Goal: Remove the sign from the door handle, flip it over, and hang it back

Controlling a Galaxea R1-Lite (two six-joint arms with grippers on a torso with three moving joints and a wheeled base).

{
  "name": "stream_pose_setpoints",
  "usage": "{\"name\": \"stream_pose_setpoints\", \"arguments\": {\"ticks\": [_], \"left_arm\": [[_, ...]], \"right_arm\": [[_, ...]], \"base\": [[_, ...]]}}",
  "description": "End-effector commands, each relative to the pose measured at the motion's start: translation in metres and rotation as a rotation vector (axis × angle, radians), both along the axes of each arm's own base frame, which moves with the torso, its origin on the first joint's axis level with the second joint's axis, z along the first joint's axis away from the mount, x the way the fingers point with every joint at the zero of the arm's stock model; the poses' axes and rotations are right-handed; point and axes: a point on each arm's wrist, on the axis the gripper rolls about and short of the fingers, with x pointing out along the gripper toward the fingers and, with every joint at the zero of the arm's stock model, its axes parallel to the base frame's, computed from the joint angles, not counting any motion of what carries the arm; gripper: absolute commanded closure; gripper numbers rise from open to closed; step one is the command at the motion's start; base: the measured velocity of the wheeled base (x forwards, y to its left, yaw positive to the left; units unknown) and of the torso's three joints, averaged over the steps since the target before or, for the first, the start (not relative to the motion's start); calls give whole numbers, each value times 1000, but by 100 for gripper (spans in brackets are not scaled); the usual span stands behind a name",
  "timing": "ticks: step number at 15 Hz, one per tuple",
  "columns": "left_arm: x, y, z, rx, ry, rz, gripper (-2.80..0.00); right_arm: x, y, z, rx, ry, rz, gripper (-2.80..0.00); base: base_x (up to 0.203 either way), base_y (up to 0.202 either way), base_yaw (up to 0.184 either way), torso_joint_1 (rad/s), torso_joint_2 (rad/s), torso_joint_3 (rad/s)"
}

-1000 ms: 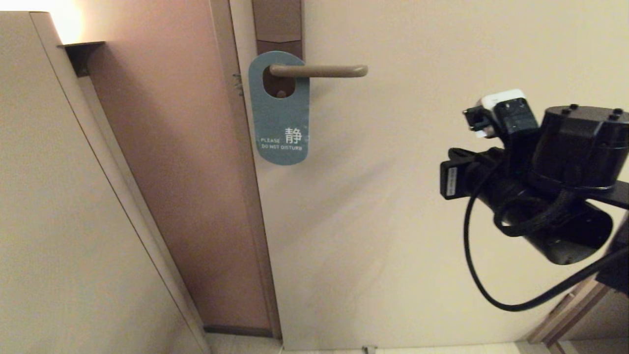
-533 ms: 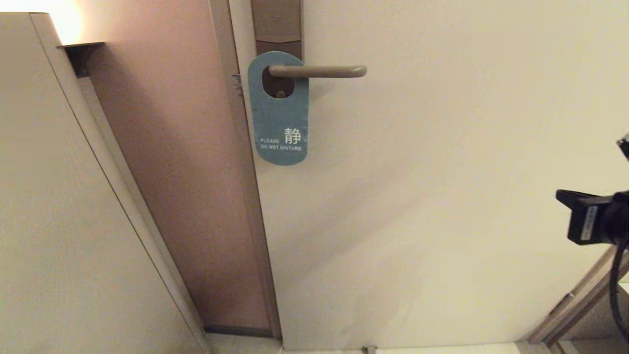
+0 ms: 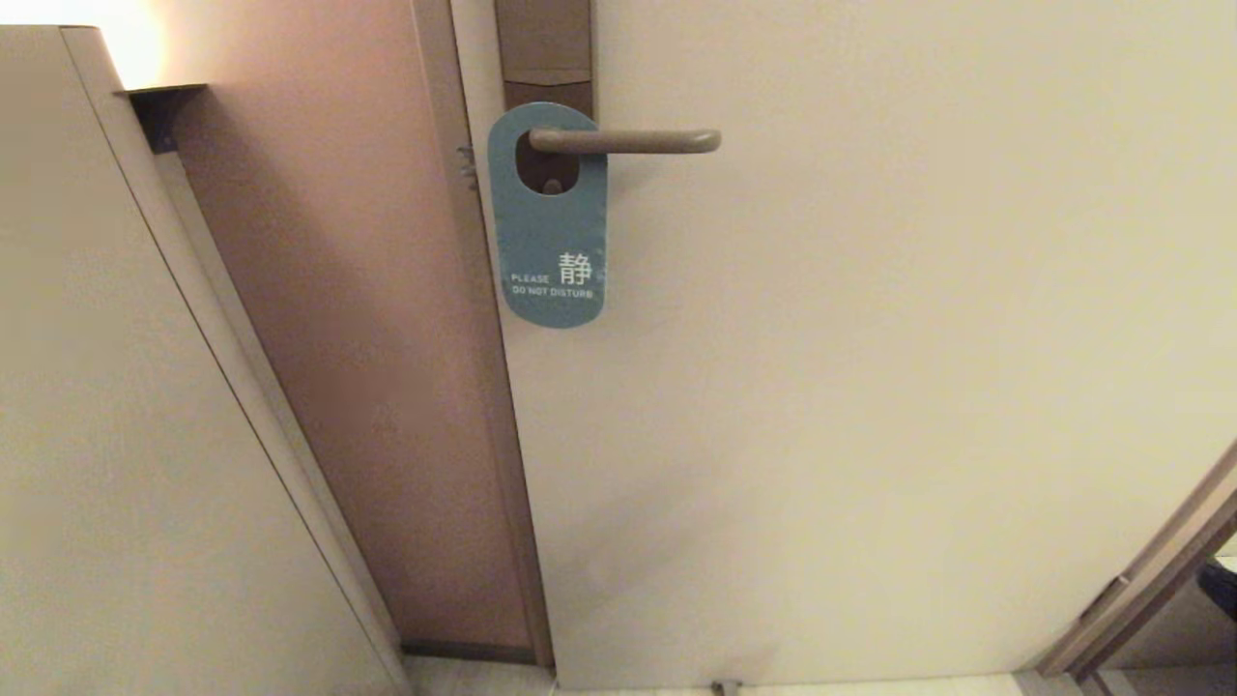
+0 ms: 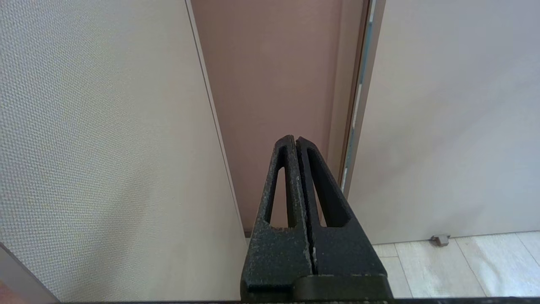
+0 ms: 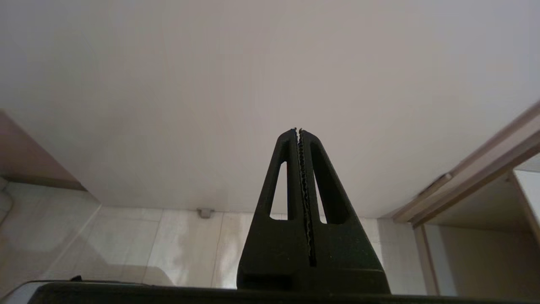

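Head view shows neither arm. Left end effector [image 4: 297, 141]: fingers pressed together, holding nothing, pointing low at the door frame and floor [image 4: 455, 266]. Right end effector [image 5: 298, 131]: fingers together, empty, aimed at the door's [image 3: 870, 387] lower part, touching nothing. Sign [image 3: 549, 232] hangs on the door handle [image 3: 628, 141], teal "DO NOT DISTURB" side out. Small door stop [image 5: 205, 213] at the door's foot.
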Motion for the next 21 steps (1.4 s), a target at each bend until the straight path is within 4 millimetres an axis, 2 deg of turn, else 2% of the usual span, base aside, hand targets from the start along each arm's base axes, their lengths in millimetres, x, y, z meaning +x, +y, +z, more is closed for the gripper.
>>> {"name": "stream_pose_setpoints", "arguments": {"ticks": [1, 3, 10, 13, 21], "left_arm": [[0, 0, 0, 0, 1, 1, 0], [0, 0, 0, 0, 1, 1, 0], [0, 0, 0, 0, 1, 1, 0], [0, 0, 0, 0, 1, 1, 0], [0, 0, 0, 0, 1, 1, 0]], "right_arm": [[-22, -1, -22, 3, -74, 13, 0], [-37, -2, -32, 8, -138, 23, 0], [-77, -2, -66, -5, -162, 48, 0], [-86, -1, -69, -12, -259, 53, 0], [-86, -1, -69, 5, -261, 49, 0]], "base": [[0, 0, 0, 0, 0, 0], [0, 0, 0, 0, 0, 0], [0, 0, 0, 0, 0, 0], [0, 0, 0, 0, 0, 0], [0, 0, 0, 0, 0, 0]]}}
